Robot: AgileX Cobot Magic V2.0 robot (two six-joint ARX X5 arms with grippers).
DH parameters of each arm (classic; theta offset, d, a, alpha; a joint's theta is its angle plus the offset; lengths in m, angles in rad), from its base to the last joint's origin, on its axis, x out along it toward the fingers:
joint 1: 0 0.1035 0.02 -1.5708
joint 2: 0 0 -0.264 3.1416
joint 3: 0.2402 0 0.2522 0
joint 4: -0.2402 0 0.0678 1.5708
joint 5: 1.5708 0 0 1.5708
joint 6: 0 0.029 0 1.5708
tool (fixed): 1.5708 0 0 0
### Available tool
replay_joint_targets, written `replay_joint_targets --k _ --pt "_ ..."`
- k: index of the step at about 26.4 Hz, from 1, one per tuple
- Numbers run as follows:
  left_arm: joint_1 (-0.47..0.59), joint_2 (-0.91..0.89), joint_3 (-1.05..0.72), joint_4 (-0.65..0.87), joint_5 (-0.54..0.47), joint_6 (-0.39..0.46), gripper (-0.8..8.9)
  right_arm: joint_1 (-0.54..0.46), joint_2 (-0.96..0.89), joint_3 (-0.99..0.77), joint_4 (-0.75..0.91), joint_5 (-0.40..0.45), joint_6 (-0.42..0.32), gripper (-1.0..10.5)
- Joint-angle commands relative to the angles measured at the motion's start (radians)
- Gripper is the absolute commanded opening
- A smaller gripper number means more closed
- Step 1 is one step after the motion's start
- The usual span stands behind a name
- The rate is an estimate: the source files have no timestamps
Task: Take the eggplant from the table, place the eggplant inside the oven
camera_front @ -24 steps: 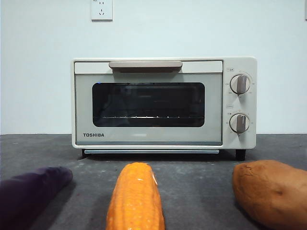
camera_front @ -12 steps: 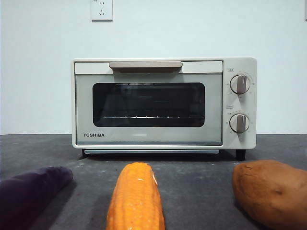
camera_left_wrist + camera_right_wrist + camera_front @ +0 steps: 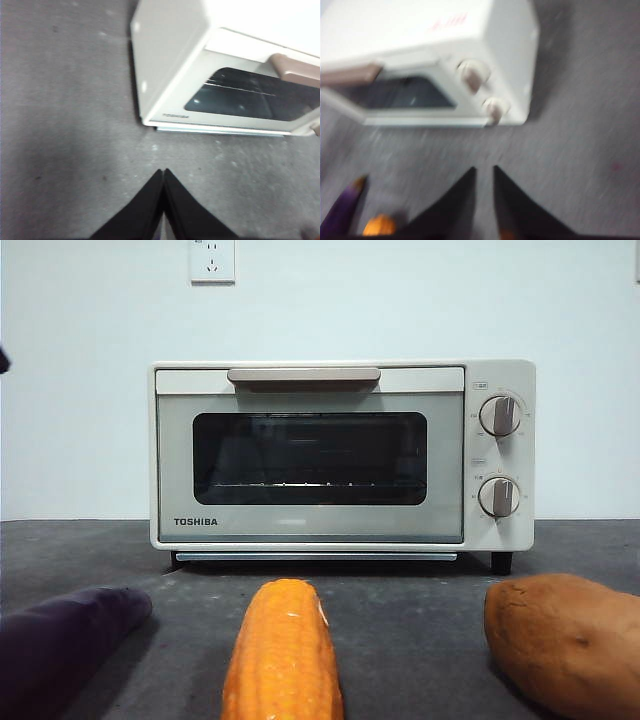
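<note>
The closed oven [image 3: 340, 455], lettered TOSHIBA, stands beyond both pincers: the left pincer [image 3: 164, 172] clenched empty, the right pincer [image 3: 484, 170] slightly parted above the tabletop [image 3: 580, 165].

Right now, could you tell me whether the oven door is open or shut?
Shut. The oven door sits flush against its front, with the handle up at the top edge.

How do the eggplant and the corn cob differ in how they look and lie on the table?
The eggplant is dark purple and smooth; the corn cob is orange-yellow with rows of kernels. In the front view the eggplant lies slantwise at the left edge, partly cut off, while the corn cob lies centred before the oven, pointing at it. Both are long, lie flat on the table and are untouched by either pincer.
</note>
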Motion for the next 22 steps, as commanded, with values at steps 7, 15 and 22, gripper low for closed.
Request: replay_joint_targets --k 7,15,22 --pt "-0.037 0.112 0.094 0.006 0.026 0.033 0.06 0.137 0.154 0.077 -0.149 -0.154 -0.024 3.8" --pt "-0.053 0.121 0.099 0.006 0.029 0.033 0.06 0.420 0.281 0.077 0.209 -0.294 0.257 3.8" --pt "-0.053 0.121 0.099 0.009 0.024 0.043 0.06 0.818 0.552 0.177 0.240 0.039 0.320 3.8"
